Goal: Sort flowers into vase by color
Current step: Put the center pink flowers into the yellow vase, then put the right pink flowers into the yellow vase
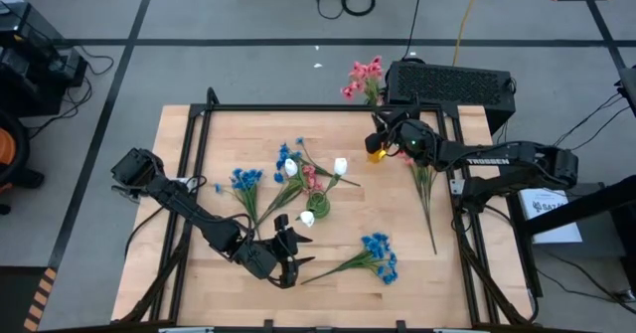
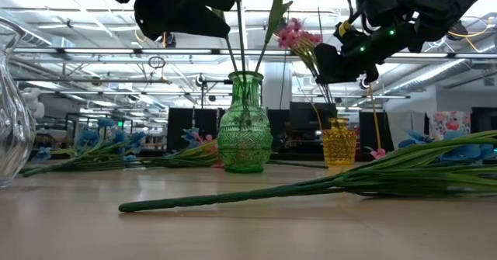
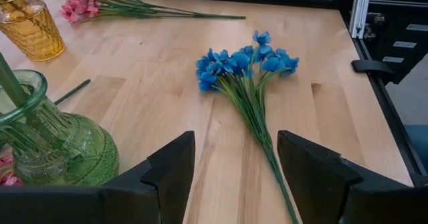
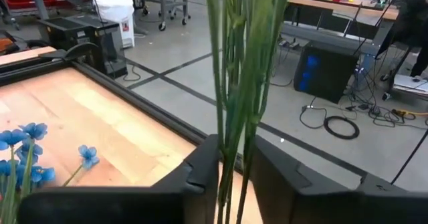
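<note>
A: Where is the right gripper now?

B: Above the yellow vase, at the far side. Its fingers are nearly closed around the stems of a pink spray.

A: How to do it well?

B: Keep stems upright, release only when inside the mouth. The left gripper waits partly open and empty, near the blue spray. The table frame is close behind.

flowers around vase, mid-table
</note>
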### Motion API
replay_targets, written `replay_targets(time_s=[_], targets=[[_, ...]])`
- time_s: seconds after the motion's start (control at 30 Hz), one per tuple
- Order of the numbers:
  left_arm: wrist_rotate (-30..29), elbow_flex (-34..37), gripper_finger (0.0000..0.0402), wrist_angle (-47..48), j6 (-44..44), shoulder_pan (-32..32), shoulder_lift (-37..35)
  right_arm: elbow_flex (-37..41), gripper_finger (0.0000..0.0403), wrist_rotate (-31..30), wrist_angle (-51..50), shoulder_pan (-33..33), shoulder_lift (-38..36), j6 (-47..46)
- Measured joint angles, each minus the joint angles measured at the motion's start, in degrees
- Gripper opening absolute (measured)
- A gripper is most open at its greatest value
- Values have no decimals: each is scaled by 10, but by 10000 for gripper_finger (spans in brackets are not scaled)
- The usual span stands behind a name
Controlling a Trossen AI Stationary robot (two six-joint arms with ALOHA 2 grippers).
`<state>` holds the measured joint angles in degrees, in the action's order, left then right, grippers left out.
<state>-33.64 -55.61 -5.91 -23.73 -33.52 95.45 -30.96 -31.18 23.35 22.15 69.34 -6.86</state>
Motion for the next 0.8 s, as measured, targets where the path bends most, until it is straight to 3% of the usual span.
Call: replay_targets(time_s=[0.47,0.8], targets=[[0,17,219,5,-25,-4,1,0,186,0,-78,-9,-51,-45],[0,19,219,-7,-30,-4,1,0,235,0,-137,-34,-148,-46]])
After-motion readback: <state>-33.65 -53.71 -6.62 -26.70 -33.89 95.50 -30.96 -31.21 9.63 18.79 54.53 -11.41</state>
